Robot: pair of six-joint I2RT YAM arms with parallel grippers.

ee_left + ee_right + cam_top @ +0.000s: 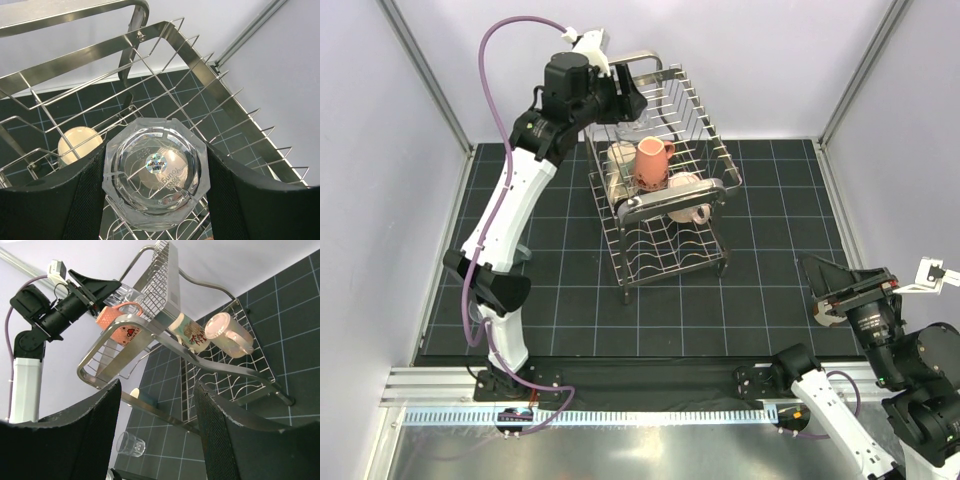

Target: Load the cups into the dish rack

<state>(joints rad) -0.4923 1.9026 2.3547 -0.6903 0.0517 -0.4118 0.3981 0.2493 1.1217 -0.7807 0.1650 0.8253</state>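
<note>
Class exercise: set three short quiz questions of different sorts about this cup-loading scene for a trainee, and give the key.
1. True or false: the left gripper holds a clear faceted glass tumbler at the shiny steel wire dish rack.
2. The right gripper is: A shut on a mug; B open and empty; C inside the rack.
3. In the right wrist view, how many small clear glasses stand on the black gridded mat outside the rack?
Key: 1 true; 2 B; 3 one.
</note>
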